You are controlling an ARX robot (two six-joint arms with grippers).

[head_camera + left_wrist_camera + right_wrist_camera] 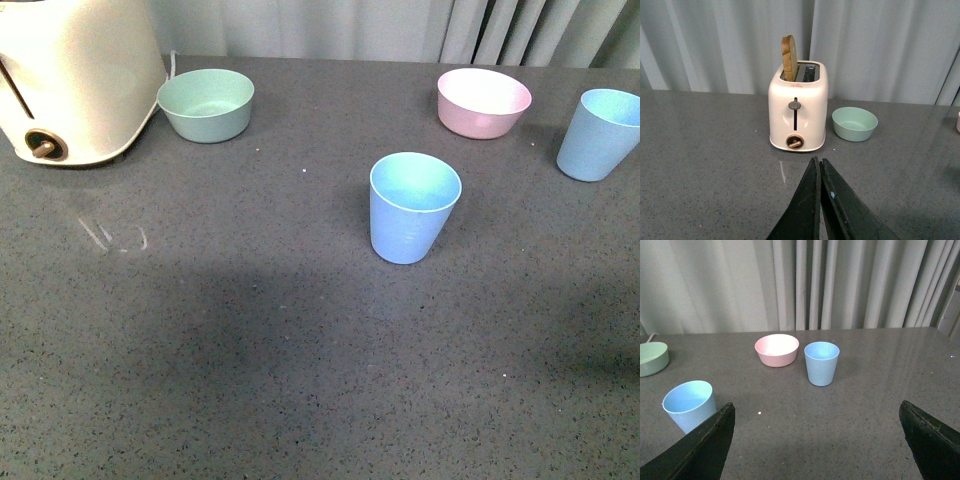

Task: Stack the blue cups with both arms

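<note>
Two light blue cups stand upright on the grey table. One cup [414, 207] is in the middle of the front view; the other cup [600, 134] is at the far right edge. Neither arm shows in the front view. In the right wrist view the middle cup [690, 405] is near the left finger and the other cup [821, 363] stands further off beside the pink bowl. My right gripper [817, 432] is open and empty, well short of both cups. My left gripper [818, 167] is shut and empty, facing the toaster; no cup shows in its view.
A cream toaster [70, 75] with a slice of bread [789, 57] stands at the back left. A mint-green bowl [206, 104] sits beside it. A pink bowl [483, 101] sits at the back right. Grey curtains hang behind the table.
</note>
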